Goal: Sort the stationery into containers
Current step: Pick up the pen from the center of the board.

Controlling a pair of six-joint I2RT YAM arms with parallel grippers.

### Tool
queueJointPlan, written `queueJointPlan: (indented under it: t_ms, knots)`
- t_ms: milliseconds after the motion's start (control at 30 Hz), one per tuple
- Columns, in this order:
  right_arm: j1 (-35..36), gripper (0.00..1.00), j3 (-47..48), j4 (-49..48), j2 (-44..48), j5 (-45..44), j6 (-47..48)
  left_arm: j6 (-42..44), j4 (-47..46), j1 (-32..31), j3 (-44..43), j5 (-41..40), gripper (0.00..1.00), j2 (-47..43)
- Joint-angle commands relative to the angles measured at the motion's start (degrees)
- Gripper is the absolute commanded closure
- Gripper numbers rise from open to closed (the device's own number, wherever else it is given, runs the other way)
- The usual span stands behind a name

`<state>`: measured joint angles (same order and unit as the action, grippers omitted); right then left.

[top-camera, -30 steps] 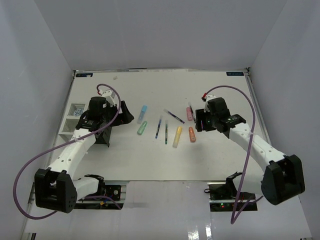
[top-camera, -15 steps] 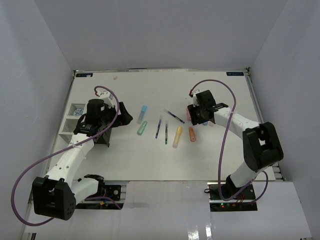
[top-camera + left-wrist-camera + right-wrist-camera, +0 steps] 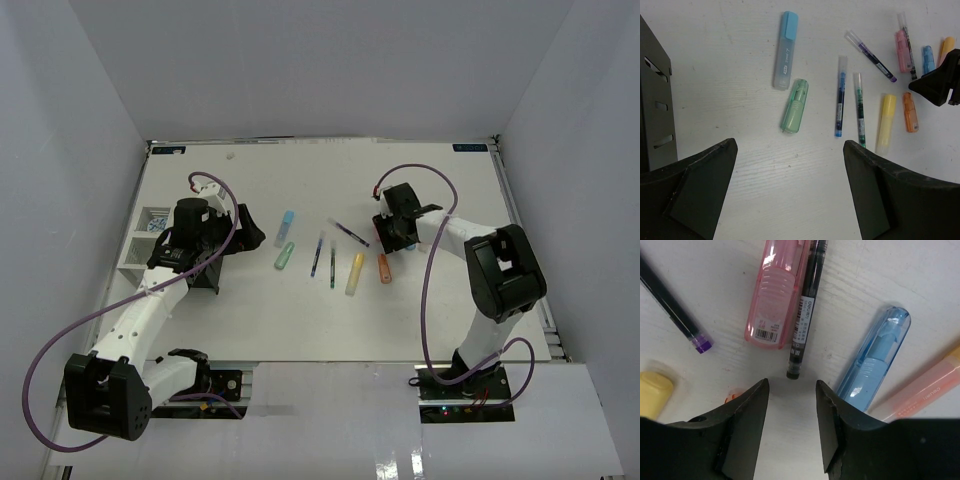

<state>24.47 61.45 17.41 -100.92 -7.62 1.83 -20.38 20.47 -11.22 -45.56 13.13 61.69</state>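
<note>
Stationery lies mid-table: blue marker (image 3: 286,222) (image 3: 785,50), green marker (image 3: 284,256) (image 3: 795,106), blue pen (image 3: 840,96), green pen (image 3: 859,109), yellow marker (image 3: 354,272) (image 3: 885,124), orange marker (image 3: 384,268) (image 3: 910,112), purple pen (image 3: 348,233) (image 3: 675,310). My right gripper (image 3: 393,237) (image 3: 791,385) is open and empty, low over bare table. Just ahead of it are the black pen (image 3: 805,315), pink marker (image 3: 777,300) and small blue marker (image 3: 875,357). My left gripper (image 3: 240,240) (image 3: 790,145) is open and empty, raised beside the black organizer (image 3: 655,110).
The white tray (image 3: 135,250) sits at the left edge with a blue-white roll (image 3: 155,222) in its far compartment. A peach marker (image 3: 925,390) lies right of the small blue one. My left arm covers most of the organizer (image 3: 205,272).
My right gripper has swung left and back over the pink marker and black pen, the arm folding in. My left arm has shifted only slightly.
</note>
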Motion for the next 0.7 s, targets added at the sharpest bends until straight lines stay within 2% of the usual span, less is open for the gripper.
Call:
queueJointPlan:
  t_ms: [0, 533, 667]
  knots:
    - [0.1, 0.51, 2.8, -2.6, -1.6, -1.8, 0.6, 0.6, -1.1, -0.1, 0.1, 0.2, 0.02, -0.7]
    - [-3.1, 0.61, 4.6, -3.7, -7.0, 0.8, 1.7, 0.8, -1.0, -0.1, 0.3, 0.0, 0.02, -0.8]
    - [-3.7, 0.67, 5.0, -3.6, -7.9, 3.0, 2.1, 0.8, -1.1, -0.2, 0.3, 0.0, 0.02, -0.7]
